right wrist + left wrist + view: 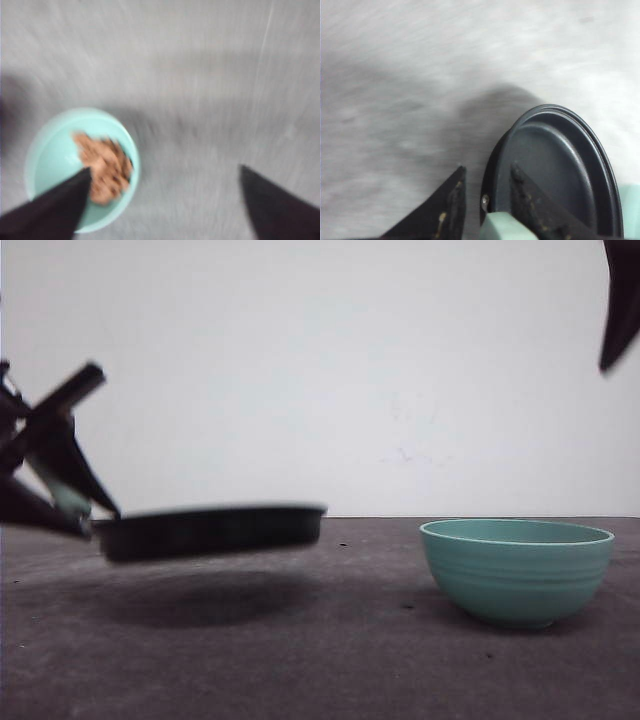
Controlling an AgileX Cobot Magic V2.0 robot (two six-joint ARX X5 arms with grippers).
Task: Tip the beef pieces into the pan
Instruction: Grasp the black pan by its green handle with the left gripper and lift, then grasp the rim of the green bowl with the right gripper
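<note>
The black pan (215, 530) hangs level a little above the table at the left, with its shadow under it. My left gripper (70, 502) is shut on its mint-green handle (506, 228), which sits between the two fingers (455, 200) in the left wrist view; the pan's inside (555, 170) is bare. The beef pieces (104, 167) lie heaped in the teal bowl (50, 155), which stands on the table at the right (517, 570). My right gripper (166, 170) is wide open, high above the bowl and to one side, with nothing between its fingers; one dark finger (620, 300) shows in the front view's upper right corner.
The grey table (360, 650) stretches between pan and bowl, with a plain white wall behind. Both wrist views are blurred by motion.
</note>
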